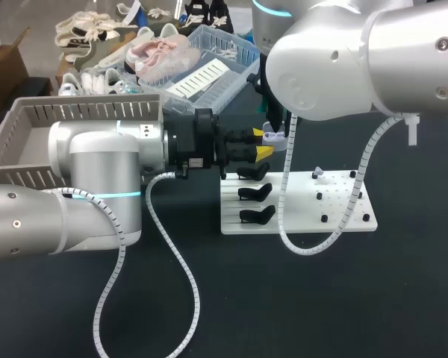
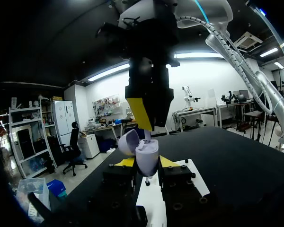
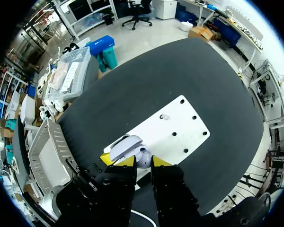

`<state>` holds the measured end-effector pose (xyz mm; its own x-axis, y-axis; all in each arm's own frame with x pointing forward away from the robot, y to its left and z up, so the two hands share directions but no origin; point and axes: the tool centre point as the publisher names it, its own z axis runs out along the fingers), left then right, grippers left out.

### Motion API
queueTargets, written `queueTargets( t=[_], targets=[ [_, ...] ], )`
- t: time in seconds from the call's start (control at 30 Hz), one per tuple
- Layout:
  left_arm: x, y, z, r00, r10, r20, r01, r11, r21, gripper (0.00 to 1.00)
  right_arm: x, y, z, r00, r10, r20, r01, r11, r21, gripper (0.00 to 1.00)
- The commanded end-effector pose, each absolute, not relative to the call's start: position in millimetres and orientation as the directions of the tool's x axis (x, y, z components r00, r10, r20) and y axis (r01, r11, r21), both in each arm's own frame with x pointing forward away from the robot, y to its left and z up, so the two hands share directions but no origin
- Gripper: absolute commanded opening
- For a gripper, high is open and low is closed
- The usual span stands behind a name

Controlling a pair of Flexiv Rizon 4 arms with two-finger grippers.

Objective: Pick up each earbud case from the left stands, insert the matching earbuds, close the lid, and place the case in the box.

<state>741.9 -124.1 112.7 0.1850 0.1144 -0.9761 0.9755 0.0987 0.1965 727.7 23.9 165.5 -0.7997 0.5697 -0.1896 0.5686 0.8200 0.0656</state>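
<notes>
Left end effector (image 2: 147, 162) clamps the open lavender earbud case (image 2: 146, 152); right end effector (image 3: 142, 161) just above, grip state unclear.

Head view: set high behind the arms, looks down on the table (image 1: 209, 298) from moderately far. Left wrist view: low and near, faces level across the white board (image 2: 150, 204) at the earbud case (image 2: 147, 158). Right wrist view: near, looks straight down on the same case and board.

A white board (image 1: 302, 212) (black-pegged) lies on the dark table (image 1: 321, 313).
</notes>
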Motion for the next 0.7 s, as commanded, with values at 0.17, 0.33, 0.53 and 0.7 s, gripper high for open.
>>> queueTargets(
  t=[0.17,0.33,0.53,0.7],
  targets=[
    [741.5,-124.3,112.1,0.187,0.113,-0.976,0.975,0.103,0.198,0.0,728.5,22.2,163.5,-0.798,0.572,-0.189,0.57,0.818,0.068,0.0],
    [741.5,-124.3,112.1,0.187,0.113,-0.976,0.975,0.103,0.198,0.0,729.5,22.1,161.8,-0.801,0.57,-0.185,0.568,0.82,0.069,0.0],
    [741.5,-124.3,112.1,0.187,0.113,-0.976,0.975,0.103,0.198,0.0,730.3,22.6,159.1,-0.804,0.567,-0.179,0.565,0.822,0.068,0.0],
    [741.5,-124.3,112.1,0.187,0.113,-0.976,0.975,0.103,0.198,0.0,729.9,23.0,155.9,-0.807,0.564,-0.172,0.562,0.824,0.067,0.0]
  ],
)
